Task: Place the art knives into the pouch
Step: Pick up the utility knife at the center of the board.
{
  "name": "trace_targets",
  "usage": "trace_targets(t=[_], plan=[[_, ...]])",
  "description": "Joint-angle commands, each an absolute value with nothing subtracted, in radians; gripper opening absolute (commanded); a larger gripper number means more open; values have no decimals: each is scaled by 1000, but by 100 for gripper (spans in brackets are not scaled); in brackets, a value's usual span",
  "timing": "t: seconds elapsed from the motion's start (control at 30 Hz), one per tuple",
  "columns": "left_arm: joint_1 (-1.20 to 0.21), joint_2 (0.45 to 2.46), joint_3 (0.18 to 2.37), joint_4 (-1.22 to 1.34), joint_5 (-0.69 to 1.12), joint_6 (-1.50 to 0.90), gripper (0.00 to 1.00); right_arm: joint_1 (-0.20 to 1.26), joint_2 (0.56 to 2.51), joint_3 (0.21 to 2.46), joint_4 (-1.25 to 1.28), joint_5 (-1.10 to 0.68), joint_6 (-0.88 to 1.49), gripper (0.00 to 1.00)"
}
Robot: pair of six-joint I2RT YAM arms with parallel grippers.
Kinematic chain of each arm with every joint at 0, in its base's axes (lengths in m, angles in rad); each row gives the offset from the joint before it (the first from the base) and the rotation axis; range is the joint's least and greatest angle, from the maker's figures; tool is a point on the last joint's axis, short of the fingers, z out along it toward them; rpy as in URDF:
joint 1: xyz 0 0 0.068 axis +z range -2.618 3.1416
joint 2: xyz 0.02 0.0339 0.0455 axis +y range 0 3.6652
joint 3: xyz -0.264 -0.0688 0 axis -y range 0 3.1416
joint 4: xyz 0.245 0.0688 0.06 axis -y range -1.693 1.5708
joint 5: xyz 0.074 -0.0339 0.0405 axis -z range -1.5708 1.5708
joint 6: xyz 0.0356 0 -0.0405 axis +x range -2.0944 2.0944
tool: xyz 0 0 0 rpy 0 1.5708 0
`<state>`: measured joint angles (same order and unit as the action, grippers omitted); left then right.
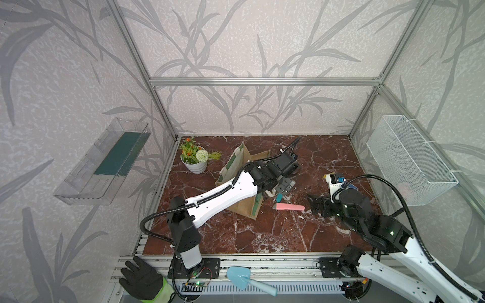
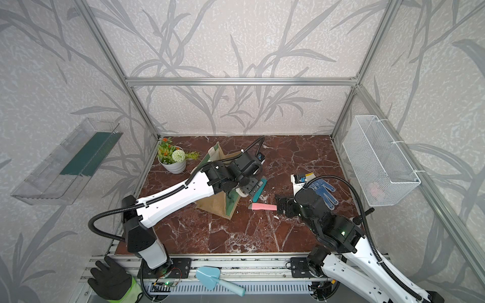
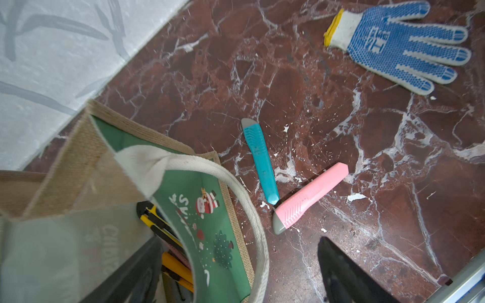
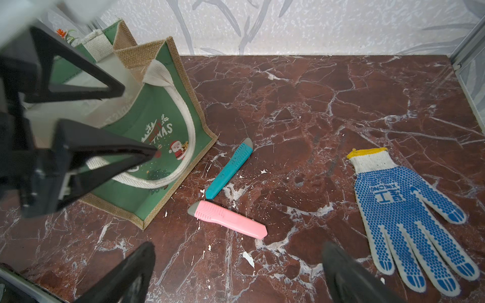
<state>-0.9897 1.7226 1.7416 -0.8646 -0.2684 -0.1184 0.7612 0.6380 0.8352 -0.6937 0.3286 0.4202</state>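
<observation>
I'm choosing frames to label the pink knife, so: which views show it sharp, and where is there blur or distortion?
In both top views the pink knife is small but sharp; the frame posts lean outward, a wide-lens look. Left wrist view: knife crisp, the pouch lining near the lens blurred. Right wrist view: knife crisp, light even, no glare.

On the red marble counter (image 1: 262, 236) a potted plant (image 1: 195, 160) stands in the far corner and a blue-dotted work glove (image 4: 401, 204) lies flat, while a white wire basket (image 1: 401, 157) hangs on the wall.

The pouch (image 4: 157, 110) reads "TMAS"; the glove (image 4: 393, 199) bears an "H".
</observation>
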Motion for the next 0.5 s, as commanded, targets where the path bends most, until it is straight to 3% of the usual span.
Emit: trace_targets(t=[0.0, 0.17, 0.3, 0.47], plan=[[-1002, 1685, 1807, -930, -313, -82, 90, 758, 613, 832, -711, 340, 434, 99], [-1027, 1699, 1822, -919, -236, -59, 87, 756, 571, 833, -745, 371, 445, 99], [-1036, 1742, 1814, -895, -139, -64, 71, 756, 535, 828, -774, 375, 446, 99], [-1036, 1801, 1782, -870, -60, -85, 63, 756, 498, 822, -805, 392, 459, 99]])
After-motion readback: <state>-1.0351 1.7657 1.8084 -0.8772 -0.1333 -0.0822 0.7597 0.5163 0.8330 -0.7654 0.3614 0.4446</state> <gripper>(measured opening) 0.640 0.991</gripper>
